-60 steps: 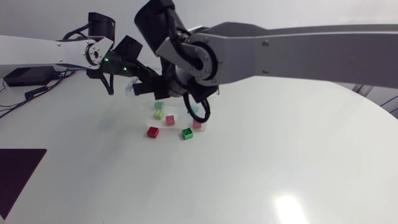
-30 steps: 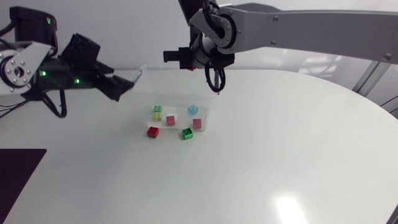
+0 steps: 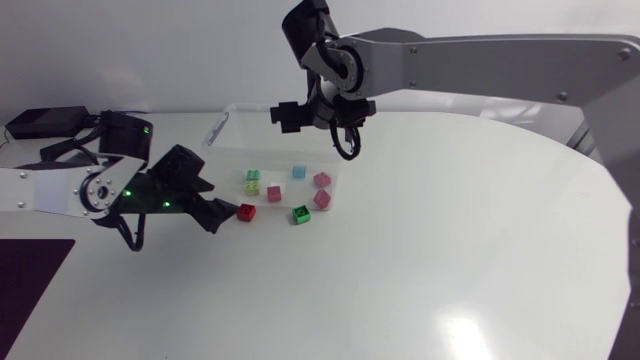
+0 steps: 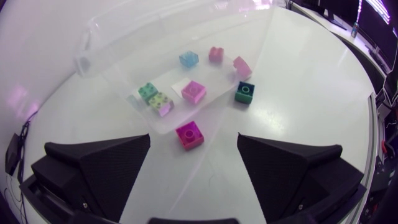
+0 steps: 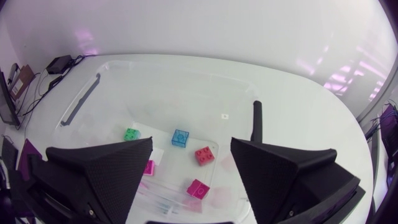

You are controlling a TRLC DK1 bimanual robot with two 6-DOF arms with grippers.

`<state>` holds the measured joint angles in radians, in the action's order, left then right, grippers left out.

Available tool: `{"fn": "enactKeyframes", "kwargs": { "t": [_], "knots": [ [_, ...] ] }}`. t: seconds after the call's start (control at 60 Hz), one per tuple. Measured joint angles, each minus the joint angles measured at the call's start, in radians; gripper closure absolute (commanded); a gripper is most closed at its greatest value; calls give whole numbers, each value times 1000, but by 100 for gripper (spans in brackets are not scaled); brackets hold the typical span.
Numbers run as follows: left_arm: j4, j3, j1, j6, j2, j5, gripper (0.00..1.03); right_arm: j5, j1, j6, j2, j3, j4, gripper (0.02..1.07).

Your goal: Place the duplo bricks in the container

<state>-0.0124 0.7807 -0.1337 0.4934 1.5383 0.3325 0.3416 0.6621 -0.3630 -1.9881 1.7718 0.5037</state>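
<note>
Here the clear container (image 3: 225, 125) stands on the white table (image 3: 450, 250), toward the far edge and left of the middle. Six bricks lie on its floor. A green brick (image 3: 253, 175) touches a yellow-green brick (image 3: 253, 187), and a pink brick (image 3: 274, 193) sits just beside that pair. A blue brick (image 3: 299, 172) lies farther back, and a pair of pink bricks (image 3: 322, 198) rests close together near the container's right wall.

Two bricks are still on the bare table, outside the container on the side facing the table's near edge. The red brick (image 3: 246, 212) lies just off the container's near left corner. The dark green brick (image 3: 301, 214) lies by the near wall toward the right corner; whether it touches the wall cannot be told.

The left arm comes in low from the table's left edge. The left gripper (image 3: 217, 207) has its fingers spread wide and holds nothing. The red brick lies just ahead of the gap between them, apart from both fingers.

The right arm reaches in from the table's right edge, across the far part of the table. The right gripper (image 5: 191, 146) hangs above the container's far side. Its fingers are spread too, with nothing between them, and the bricks on the container's floor show below it.
</note>
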Motion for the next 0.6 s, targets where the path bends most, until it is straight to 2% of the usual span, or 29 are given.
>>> {"fn": "enactKeyframes", "kwargs": {
  "t": [0.317,0.6],
  "knots": [
    [85,37,-53,-57,247,-24,6,1,91,-3,266,-295,-47,7],
    [113,114,-66,-96,336,-80,6,-4,148,-10,282,-505,-119,7]
  ]
}}
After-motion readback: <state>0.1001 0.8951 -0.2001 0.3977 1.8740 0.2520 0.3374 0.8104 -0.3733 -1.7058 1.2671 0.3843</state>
